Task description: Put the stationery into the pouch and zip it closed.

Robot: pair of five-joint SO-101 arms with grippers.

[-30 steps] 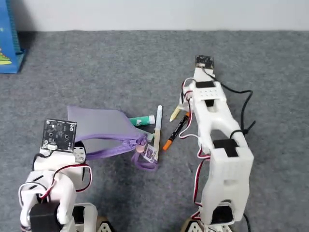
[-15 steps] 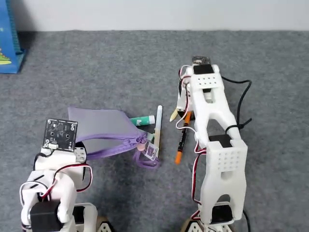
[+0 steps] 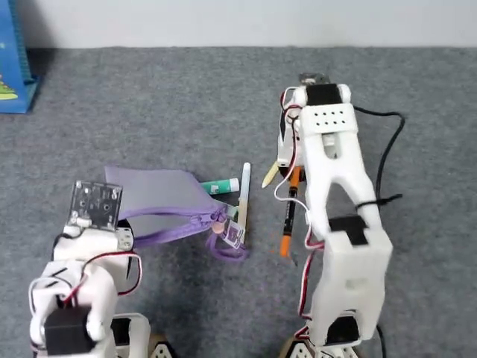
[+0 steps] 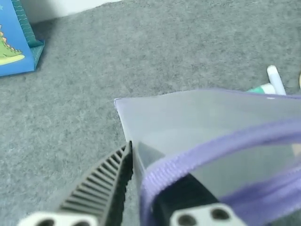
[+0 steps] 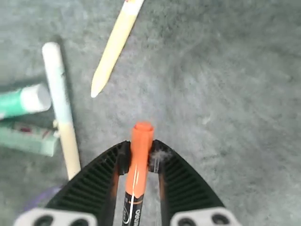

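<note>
My right gripper (image 5: pixel 139 153) is shut on an orange and black pen (image 5: pixel 140 141); in the high view the pen (image 3: pixel 288 224) hangs under that arm, right of the other items. A translucent purple pouch (image 3: pixel 160 201) lies left of centre with its zipper mouth facing me. My left gripper (image 4: pixel 134 165) is shut on the pouch's (image 4: pixel 202 127) near edge. Right of the pouch lie a green and white tube (image 3: pixel 221 186), a long cream pen (image 3: pixel 243 198) and a pale yellow stick (image 3: pixel 270 174). The right wrist view shows the tube (image 5: pixel 23 101), cream pen (image 5: pixel 61 108) and stick (image 5: pixel 115 47) on the carpet.
Grey carpet covers the table. A blue box (image 3: pixel 13 67) stands at the far left corner, also in the left wrist view (image 4: pixel 16 42). A small printed tag (image 3: pixel 232 236) hangs from the zipper pull. A black cable (image 3: pixel 387 149) loops right of the right arm.
The right arm has swung the orange pen from a slant by the cream pen to nearly straight, farther right. The left arm and pouch have barely moved.
</note>
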